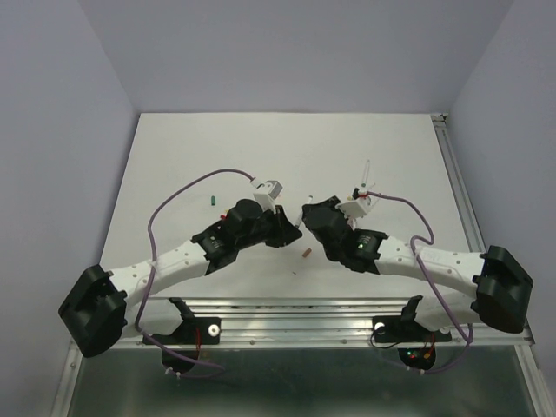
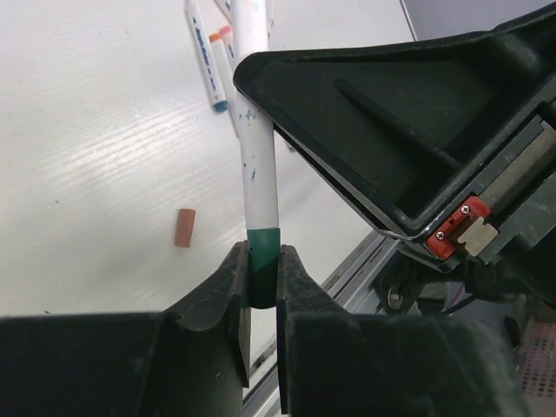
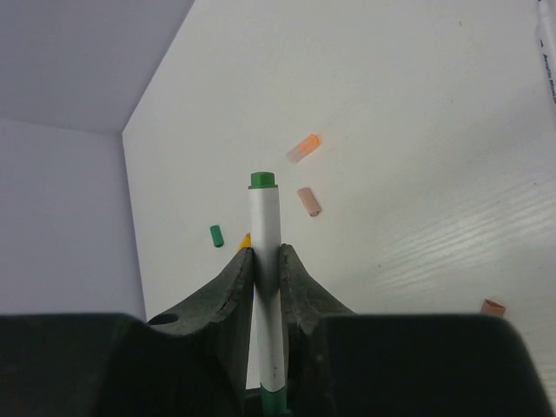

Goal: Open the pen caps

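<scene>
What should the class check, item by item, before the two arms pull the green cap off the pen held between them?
1. Left gripper closed on the green cap: ok.
2. Right gripper closed on the white barrel: ok.
3. Green cap seated on the barrel end, not yet off: ok.
4. Barrel runs straight from the cap up into the right gripper, with no visible bend: ok.
5. Loose brown cap lies on the table, apart from both grippers: ok.
6. Both grips firm enough not to slip during the pull: cannot tell.
</scene>
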Robot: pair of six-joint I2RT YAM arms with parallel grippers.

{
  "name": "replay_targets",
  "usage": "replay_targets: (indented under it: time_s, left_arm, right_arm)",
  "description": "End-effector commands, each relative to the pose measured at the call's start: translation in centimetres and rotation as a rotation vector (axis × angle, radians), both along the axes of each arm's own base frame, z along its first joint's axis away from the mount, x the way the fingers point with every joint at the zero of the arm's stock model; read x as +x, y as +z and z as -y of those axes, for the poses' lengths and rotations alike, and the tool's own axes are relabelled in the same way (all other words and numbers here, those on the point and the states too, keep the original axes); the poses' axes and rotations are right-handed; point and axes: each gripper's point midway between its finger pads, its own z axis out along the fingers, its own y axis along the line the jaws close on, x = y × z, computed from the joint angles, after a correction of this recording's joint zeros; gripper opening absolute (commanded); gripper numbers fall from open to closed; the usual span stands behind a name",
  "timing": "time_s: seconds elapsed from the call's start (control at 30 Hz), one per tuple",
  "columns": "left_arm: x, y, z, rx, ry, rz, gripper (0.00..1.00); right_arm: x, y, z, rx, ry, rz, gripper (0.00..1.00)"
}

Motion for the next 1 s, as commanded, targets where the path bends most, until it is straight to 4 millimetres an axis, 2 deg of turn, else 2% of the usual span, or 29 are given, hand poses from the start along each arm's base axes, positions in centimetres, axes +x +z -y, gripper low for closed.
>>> replay_targets:
  time_s: [0.0, 0.07, 0.13, 0.17, 0.2, 0.23, 0.27, 0.33, 0.4, 0.47, 0.5, 0.53, 0.6, 0.63, 0.67, 0.73, 0.77, 0.8, 0.87, 0.9, 0.97]
  left_arm:
    - [-4.1, 2.9, 0.7, -0.134, -0.122, 0.034, 0.00]
    - [-5.6, 2.2, 0.2, -0.141, -0.132, 0.018, 0.00]
    - [-6.8, 1.4, -0.1, -0.145, -0.139, -0.009, 0.00]
    - [-7.4, 1.6, -0.4, -0.164, -0.137, -0.013, 0.00]
    - [-8.1, 0.3, -0.9, -0.161, -0.130, -0.054, 0.00]
    - [-8.6, -0.1, -1.2, -0.165, -0.132, -0.075, 0.00]
    - [-9.2, -0.5, -1.4, -0.169, -0.139, -0.092, 0.00]
    - [-10.7, -1.3, -2.0, -0.185, -0.152, -0.132, 0.00]
    - [-10.9, -2.2, -2.8, -0.173, -0.116, -0.157, 0.00]
    - [-9.7, -3.4, -3.9, -0.120, -0.019, -0.165, 0.00]
    - [-9.2, -3.1, -4.0, -0.109, 0.010, -0.159, 0.00]
    - [-8.5, -3.7, -4.4, -0.070, 0.047, -0.154, 0.00]
    - [-7.4, -2.8, -4.2, -0.056, 0.096, -0.138, 0.00]
    - [-6.6, -2.8, -4.4, -0.037, 0.133, -0.129, 0.00]
    - [-5.3, -2.8, -4.7, 0.016, 0.191, -0.122, 0.00]
    - [-3.8, -3.1, -5.4, 0.076, 0.263, -0.122, 0.00]
    - [-2.5, -3.6, -6.4, 0.117, 0.323, -0.124, 0.00]
    - [-1.4, -3.7, -6.4, 0.142, 0.351, -0.131, 0.00]
    - [0.5, -5.0, -7.2, 0.187, 0.397, -0.164, 0.00]
    - [1.2, -4.7, -7.1, 0.189, 0.398, -0.164, 0.00]
    - [2.2, -5.9, -7.4, 0.229, 0.412, -0.188, 0.00]
  right_arm:
    - [3.7, 3.8, 4.3, -0.111, -0.270, 0.084, 0.01]
    - [5.6, 4.3, 6.2, -0.137, -0.321, 0.092, 0.01]
    - [7.5, 3.5, 7.7, -0.142, -0.334, 0.071, 0.01]
    - [8.0, 3.1, 8.2, -0.150, -0.343, 0.069, 0.01]
    - [8.5, 2.8, 8.7, -0.162, -0.356, 0.061, 0.01]
    - [9.3, 2.5, 10.1, -0.174, -0.400, 0.050, 0.01]
    - [9.7, 1.7, 10.7, -0.200, -0.419, 0.030, 0.01]
    - [10.7, 1.7, 12.1, -0.217, -0.448, 0.012, 0.01]
    - [11.0, 1.5, 12.1, -0.250, -0.415, 0.003, 0.01]
    - [10.9, 1.6, 11.6, -0.282, -0.349, 0.011, 0.01]
    - [10.7, 2.0, 11.5, -0.269, -0.332, 0.021, 0.01]
    - [10.1, 0.7, 11.1, -0.272, -0.279, -0.001, 0.01]
    - [9.7, 1.0, 9.9, -0.283, -0.176, 0.018, 0.01]
    - [9.5, 0.8, 10.2, -0.317, -0.165, 0.018, 0.01]
    - [8.9, -0.3, 9.6, -0.379, -0.076, -0.004, 0.01]
    - [8.2, -1.3, 9.2, -0.439, 0.003, -0.029, 0.01]
    - [7.8, -2.5, 9.1, -0.466, 0.042, -0.060, 0.01]
    - [7.0, -3.9, 9.0, -0.513, 0.092, -0.101, 0.01]
    - [6.4, -5.5, 8.8, -0.539, 0.141, -0.138, 0.01]
    - [5.9, -6.7, 8.7, -0.542, 0.170, -0.159, 0.01]
    - [5.3, -8.3, 7.0, -0.513, 0.271, -0.172, 0.01]
